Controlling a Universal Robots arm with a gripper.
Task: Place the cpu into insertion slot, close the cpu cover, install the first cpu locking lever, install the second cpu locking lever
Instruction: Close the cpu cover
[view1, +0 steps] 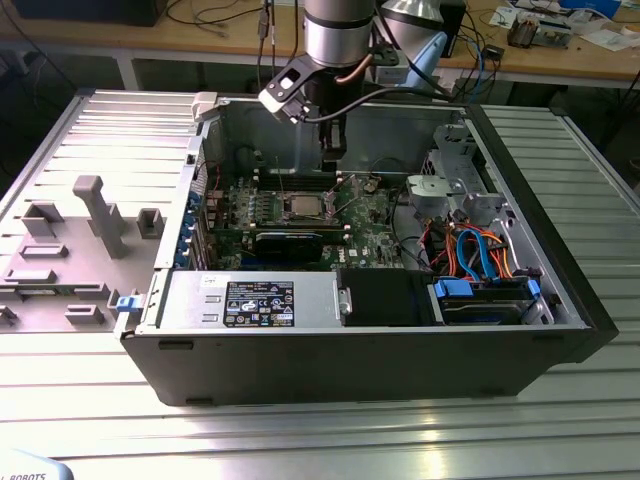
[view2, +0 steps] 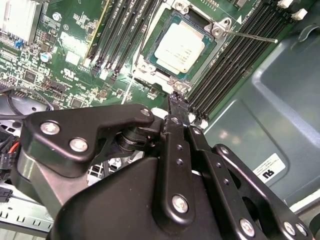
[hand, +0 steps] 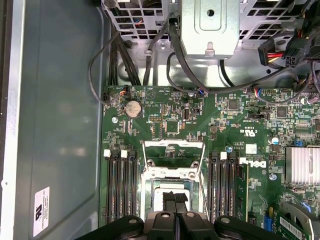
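cpu (view2: 179, 44) seated in the insertion slot (hand: 148, 189), cpu cover (hand: 173, 144) not down yet.

Slot sits mid-motherboard (hand: 165, 125), between the two memory-slot banks (hand: 120, 185). The chip lies flat, metal top up. It's near-square, so no real long axis, and its edges run parallel to the slot rim and the memory slots. Cover looks tipped up on the slot edge facing the metal drive bracket (hand: 207, 25). One locking lever (view2: 250, 36) sticks out free past a slot corner. Gripper (hand: 175, 196) hangs above the slot, fingers pinched narrow, nothing between them. My read: this is the cover-closing step. Push on the cover's frame bar, not the chip top, follow the hinge arc, and keep the levers clear so the plate lands flat on the rim.
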